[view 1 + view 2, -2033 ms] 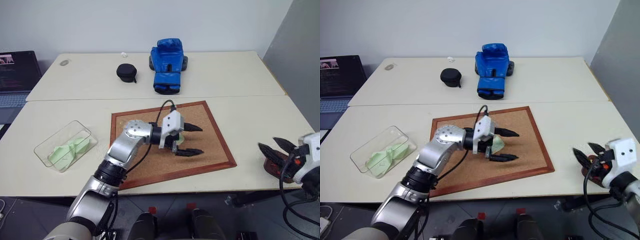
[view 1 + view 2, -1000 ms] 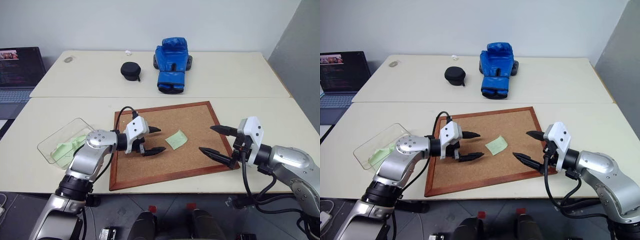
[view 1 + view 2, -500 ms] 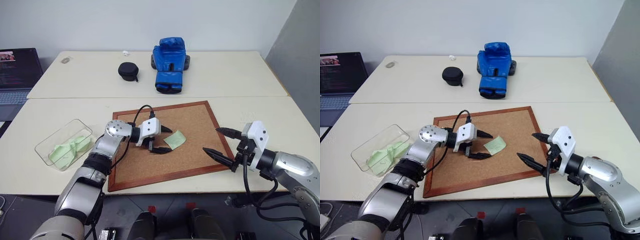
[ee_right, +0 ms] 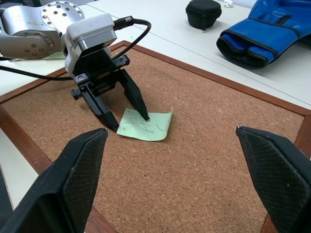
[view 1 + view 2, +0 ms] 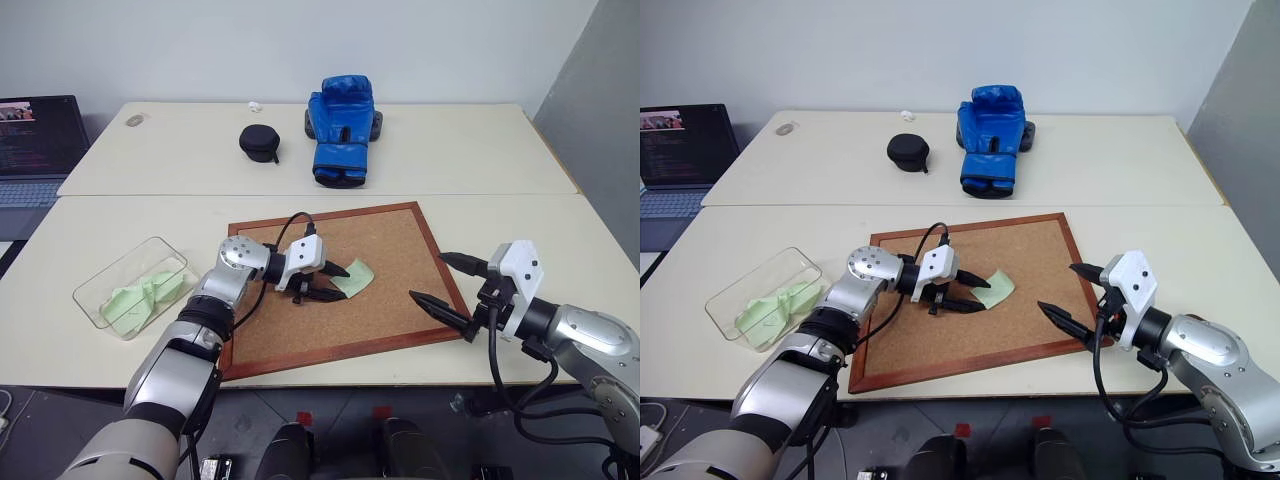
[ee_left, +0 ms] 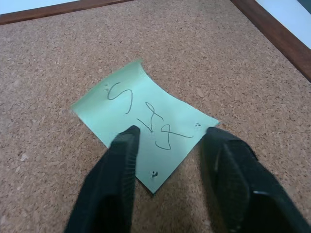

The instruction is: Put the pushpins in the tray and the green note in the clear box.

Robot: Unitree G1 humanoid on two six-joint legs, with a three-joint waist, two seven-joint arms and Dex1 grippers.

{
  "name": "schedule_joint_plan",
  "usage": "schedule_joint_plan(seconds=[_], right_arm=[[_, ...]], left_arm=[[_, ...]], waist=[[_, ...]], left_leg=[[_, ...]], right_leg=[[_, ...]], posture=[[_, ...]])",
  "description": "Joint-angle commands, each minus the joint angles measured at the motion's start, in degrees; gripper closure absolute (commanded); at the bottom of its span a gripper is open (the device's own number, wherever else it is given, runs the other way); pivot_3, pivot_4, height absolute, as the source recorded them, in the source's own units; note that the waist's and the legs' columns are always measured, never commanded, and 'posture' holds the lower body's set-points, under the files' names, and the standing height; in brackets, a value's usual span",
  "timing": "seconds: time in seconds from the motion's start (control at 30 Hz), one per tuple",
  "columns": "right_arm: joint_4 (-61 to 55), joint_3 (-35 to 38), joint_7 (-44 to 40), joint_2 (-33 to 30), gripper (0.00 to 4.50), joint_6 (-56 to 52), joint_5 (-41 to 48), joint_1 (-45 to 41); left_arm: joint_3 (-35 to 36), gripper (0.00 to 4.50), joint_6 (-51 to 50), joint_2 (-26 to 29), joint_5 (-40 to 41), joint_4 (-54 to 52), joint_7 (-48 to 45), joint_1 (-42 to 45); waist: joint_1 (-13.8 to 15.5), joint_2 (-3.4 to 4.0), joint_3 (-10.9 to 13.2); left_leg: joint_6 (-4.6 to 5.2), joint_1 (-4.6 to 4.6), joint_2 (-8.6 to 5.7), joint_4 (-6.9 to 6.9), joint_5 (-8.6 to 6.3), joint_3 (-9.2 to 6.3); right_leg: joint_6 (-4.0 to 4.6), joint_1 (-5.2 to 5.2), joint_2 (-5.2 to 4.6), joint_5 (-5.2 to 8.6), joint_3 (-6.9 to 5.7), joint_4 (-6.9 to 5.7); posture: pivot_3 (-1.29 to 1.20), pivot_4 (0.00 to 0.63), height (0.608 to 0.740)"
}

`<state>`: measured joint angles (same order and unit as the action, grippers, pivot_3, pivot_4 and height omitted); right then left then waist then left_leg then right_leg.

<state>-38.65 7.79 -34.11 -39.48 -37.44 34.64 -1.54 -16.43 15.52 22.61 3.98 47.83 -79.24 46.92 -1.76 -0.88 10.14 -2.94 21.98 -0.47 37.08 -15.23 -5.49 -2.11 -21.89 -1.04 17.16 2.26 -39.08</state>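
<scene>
Your corkboard (image 5: 395, 290) lay between the two arms, with the clear box (image 5: 100, 290) well off past its left edge and already holding a crumpled green wad (image 5: 140, 297). The green note (image 4: 146, 124) lay flat on the cork right at your left gripper (image 4: 127, 116), one finger (image 6: 121, 165) on the paper and the other at its edge, half-closed but not yet pinching. Your right gripper (image 5: 445, 285) hung spread wide near the board's right edge, clearly the farther one.

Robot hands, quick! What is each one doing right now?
Left gripper: fingers partly closed, tips down on the small flat pale-green paper note on the wood-framed corkboard; not gripped yet.
Right gripper: wide open, holding nothing.
</scene>
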Motion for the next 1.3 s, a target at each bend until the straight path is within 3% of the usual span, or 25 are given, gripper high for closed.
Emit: schedule_joint_plan(seconds=[0.03, 0.3, 0.77, 1.03, 1.3], right_arm=[[-2.0, 1.0, 0.6, 0.2, 0.00, 0.3, 0.8, -1.0], [-2.1, 0.4, 1.0, 0.4, 0.00, 0.1, 1.0, -1.4], [-2.1, -0.9, -0.9, 0.7, 0.00, 1.1, 1.3, -3.2], [0.5, -4.7, -4.9, 1.7, 0.00, 3.5, 1.0, -8.0], [5.1, -8.8, -10.2, 4.7, 0.00, 7.0, 1.1, -13.3]], left_arm=[[0.6, 3.25, 0.3, 0.1, -1.3, 0.9, 0.4, 0.9], [1.1, 4.48, -1.4, -0.1, -0.6, -0.7, 0.4, 0.9], [6.5, 4.48, -14.1, 1.0, 5.0, -12.5, 2.2, -0.5], [13.6, 4.48, -32.0, 5.3, 11.6, -35.4, 10.3, -6.9], [27.4, 4.48, -52.4, 10.4, 17.9, -65.9, 28.0, -21.4]], waist=[[0.0, 0.00, 0.0], [0.0, 0.00, 0.0], [-0.1, -0.01, 0.0], [-0.4, -0.01, 0.0], [-0.7, -0.02, 0.0]], left_leg=[[0.00, 0.00, 0.00, 0.00, 0.00, 0.00], [0.00, 0.00, 0.00, 0.00, 0.00, -0.01], [0.00, 0.02, 0.03, -0.01, 0.00, -0.04], [-0.01, 0.02, 0.11, -0.01, 0.00, -0.18], [-0.01, 0.01, 0.22, -0.02, 0.00, -0.33]], right_leg=[[0.00, 0.00, 0.00, 0.00, 0.00, 0.00], [0.00, 0.00, 0.01, 0.00, -0.01, -0.01], [0.00, -0.03, 0.01, 0.00, -0.02, -0.01], [0.00, -0.11, 0.02, 0.00, 0.04, -0.06], [0.00, -0.11, -0.06, 0.00, 0.09, -0.05]], posture=[[0.00, 0.150, 0.740], [0.00, 0.150, 0.740], [0.00, 0.150, 0.740], [0.00, 0.150, 0.740], [0.00, 0.150, 0.740]])
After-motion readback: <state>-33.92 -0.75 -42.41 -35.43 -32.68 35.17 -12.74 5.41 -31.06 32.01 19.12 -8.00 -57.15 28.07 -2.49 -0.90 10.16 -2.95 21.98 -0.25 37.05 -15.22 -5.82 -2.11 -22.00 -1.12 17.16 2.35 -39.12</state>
